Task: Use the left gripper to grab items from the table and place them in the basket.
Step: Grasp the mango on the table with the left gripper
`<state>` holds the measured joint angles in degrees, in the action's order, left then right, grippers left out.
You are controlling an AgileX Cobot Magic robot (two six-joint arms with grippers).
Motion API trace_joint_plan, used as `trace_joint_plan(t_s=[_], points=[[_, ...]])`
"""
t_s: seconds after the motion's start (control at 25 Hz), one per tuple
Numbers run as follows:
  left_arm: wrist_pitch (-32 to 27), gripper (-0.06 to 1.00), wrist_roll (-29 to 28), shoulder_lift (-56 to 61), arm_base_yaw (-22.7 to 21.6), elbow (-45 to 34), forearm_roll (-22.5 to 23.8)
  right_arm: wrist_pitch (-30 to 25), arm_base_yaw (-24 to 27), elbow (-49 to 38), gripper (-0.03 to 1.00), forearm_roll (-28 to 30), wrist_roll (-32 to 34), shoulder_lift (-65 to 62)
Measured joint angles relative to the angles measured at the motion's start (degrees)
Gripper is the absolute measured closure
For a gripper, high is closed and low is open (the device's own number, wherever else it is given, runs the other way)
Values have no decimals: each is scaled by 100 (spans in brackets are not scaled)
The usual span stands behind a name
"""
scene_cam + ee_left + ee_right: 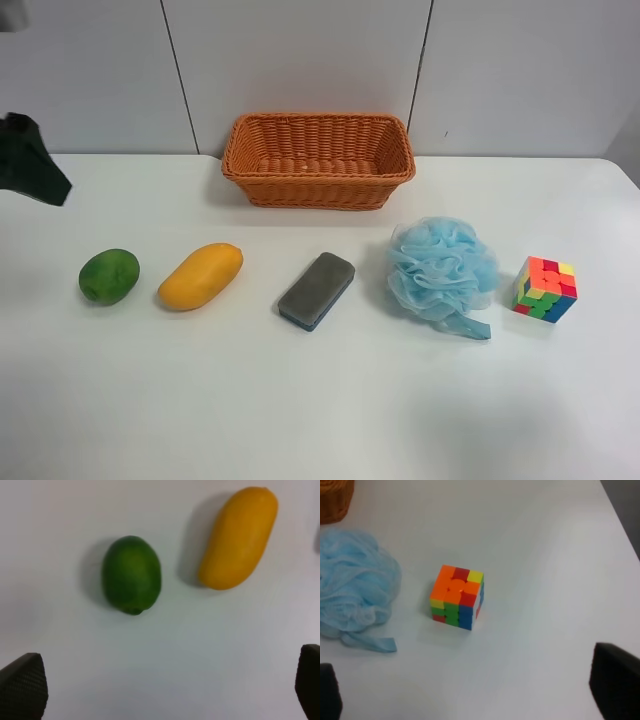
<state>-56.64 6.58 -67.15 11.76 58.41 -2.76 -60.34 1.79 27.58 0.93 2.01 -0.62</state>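
Basket [318, 190] placement, from the high camera?

It stands at the back of the counter [300, 410]. In front of it lies a row of lime [109, 275], mango [201, 276], sponge [316, 290], pouf [441, 270] and cube [545, 288], each apart from its neighbours and all on the counter.

Does that camera show either pincer?

No. It shows only a dark shape [30, 165] at its left edge, perhaps part of an arm, but too cropped to be sure.

So the wrist cameras fill that in?

Yes. The left pincer [165, 687] hangs above the counter with its tips spread wide and nothing between them. The lime and mango lie beyond it, side by side and not touching. The right pincer [472, 687] is likewise spread and grips nothing. The cube sits beyond it, the pouf is near the cube, and a corner of the basket shows at the frame's edge.

What do the wrist cameras miss?

The sponge shows plainly only from the high camera, and so does the whole basket.
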Motion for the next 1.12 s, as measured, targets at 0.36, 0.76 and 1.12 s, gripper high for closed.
trace_joint_plan(t_s=[0.36,0.76,1.12], points=[[704,-5,19,-1220,991,55,276,0,0,0,-3,0,0,0],[1553,-5,-23,-2393,1675,55,482,0,0,0,-3,0,0,0],[2171,-5,-23,-3139,1714,55,478,0,0,0,-3,0,0,0]])
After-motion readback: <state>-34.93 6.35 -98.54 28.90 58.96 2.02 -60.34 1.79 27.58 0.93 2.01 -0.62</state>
